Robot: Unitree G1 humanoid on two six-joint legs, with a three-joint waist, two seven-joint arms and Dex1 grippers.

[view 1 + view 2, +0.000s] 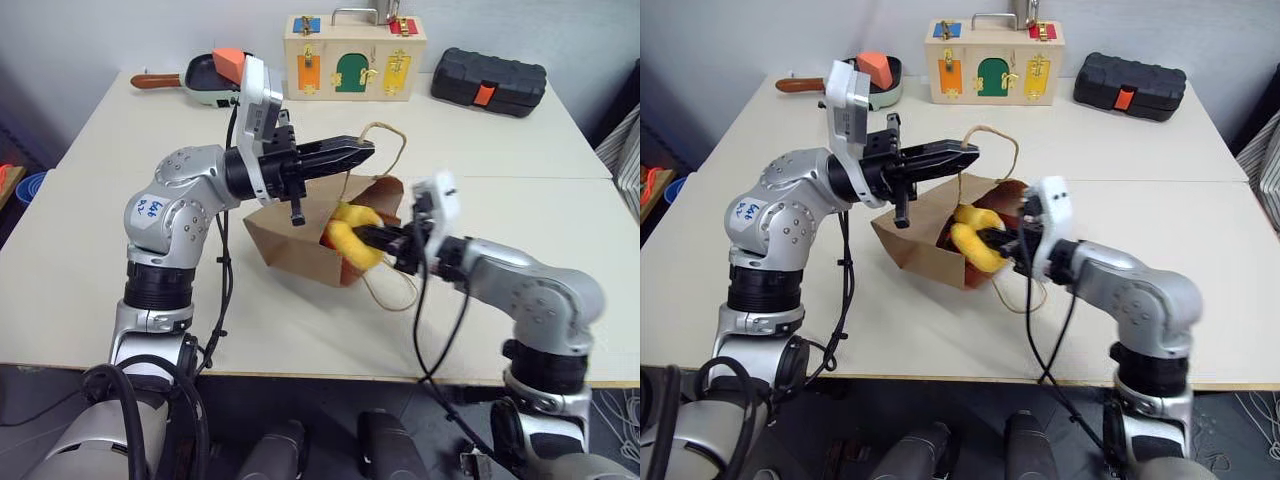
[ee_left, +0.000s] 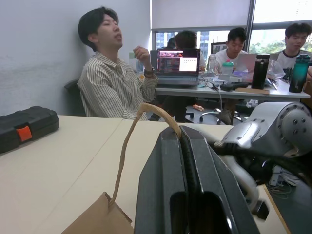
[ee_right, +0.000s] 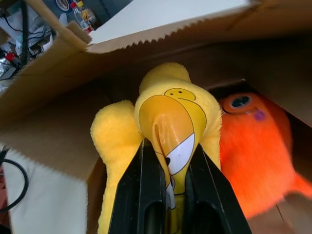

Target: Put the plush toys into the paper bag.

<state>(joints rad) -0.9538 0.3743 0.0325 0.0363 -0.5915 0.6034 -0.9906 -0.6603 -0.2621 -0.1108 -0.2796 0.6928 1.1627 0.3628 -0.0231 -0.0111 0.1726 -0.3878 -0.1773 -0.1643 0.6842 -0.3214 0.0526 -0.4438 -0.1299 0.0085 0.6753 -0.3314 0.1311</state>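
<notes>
Even, soft indoor light; motion blur on one arm.

The head views are evenly lit with faint shadows on the table (image 1: 120,290); the right gripper (image 1: 392,240) is smeared by motion. Daylight glares through the windows (image 2: 273,14) in the left wrist view, where the near fingers (image 2: 195,195) look soft. Inside the paper bag (image 3: 58,122) light dims, perhaps shading the orange toy (image 3: 258,146).

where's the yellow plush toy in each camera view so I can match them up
Left eye view: yellow plush toy at the paper bag's mouth, centre.
Right eye view: centre, same spot.
Left wrist view: not in it; bag corner and handle are.
Right wrist view: centre, in the right tool.
Shared landmark: the paper bag.
</notes>
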